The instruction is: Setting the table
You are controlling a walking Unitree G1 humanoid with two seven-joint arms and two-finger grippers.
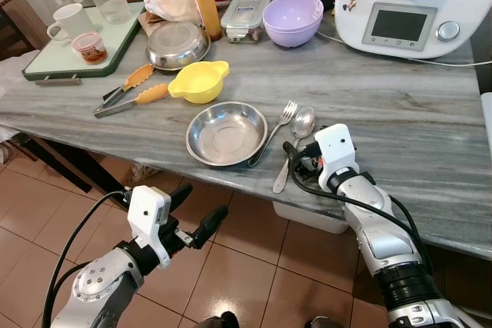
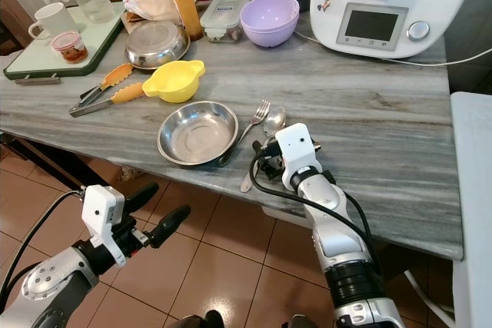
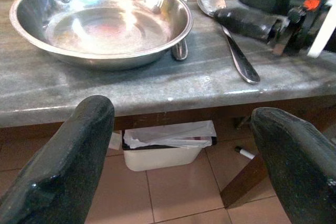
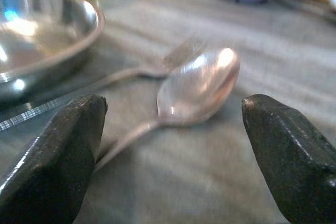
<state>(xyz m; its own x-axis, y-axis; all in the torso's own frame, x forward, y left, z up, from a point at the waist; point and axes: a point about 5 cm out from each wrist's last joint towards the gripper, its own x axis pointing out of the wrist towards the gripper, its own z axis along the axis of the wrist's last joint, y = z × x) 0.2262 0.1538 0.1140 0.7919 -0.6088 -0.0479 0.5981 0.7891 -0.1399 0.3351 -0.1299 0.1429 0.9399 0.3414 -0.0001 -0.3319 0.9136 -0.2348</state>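
Head views: steel plate (image 1: 227,133), fork (image 1: 281,120) and spoon (image 1: 296,137) already lie together at the desk's (image 1: 400,105) near edge. Left wrist view: left end effector (image 3: 184,156) hangs spread, in front of the edge. Right wrist view: right end effector (image 4: 170,156) is parted, straddling the spoon's handle. The setting looks nearly complete.

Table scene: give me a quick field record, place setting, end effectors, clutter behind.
surface: grey stone table
plate: steel, empty, near front edge
fork: right of plate, handle partly under its rim
spoon: right of fork, bowl up, handle toward table edge
right end effector: open, over the table edge, fingers either side of spoon handle
left end effector: open, in front of table edge, over floor tiles
behind plate: yellow bowl, tongs, steel bowl, purple bowl
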